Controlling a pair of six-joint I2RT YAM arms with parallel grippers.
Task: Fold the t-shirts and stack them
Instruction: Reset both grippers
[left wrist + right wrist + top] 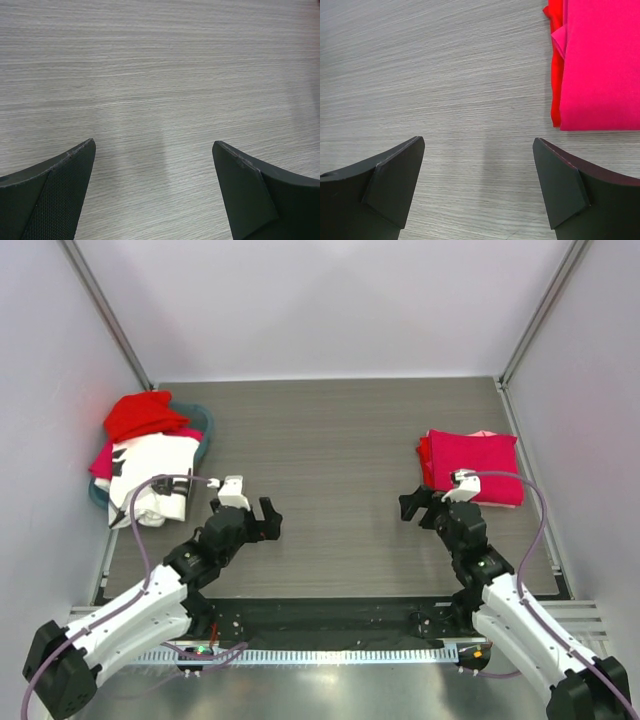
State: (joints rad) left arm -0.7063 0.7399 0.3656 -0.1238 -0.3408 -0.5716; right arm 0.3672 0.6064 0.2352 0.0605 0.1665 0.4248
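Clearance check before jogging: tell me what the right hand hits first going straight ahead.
Probably the bare table; the right hand aims left of the folded t-shirts, though depth is unclear.

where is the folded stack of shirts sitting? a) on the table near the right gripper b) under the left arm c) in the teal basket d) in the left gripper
a: the folded stack lies flat on the table just past the open right gripper, while the basket holds crumpled shirts.
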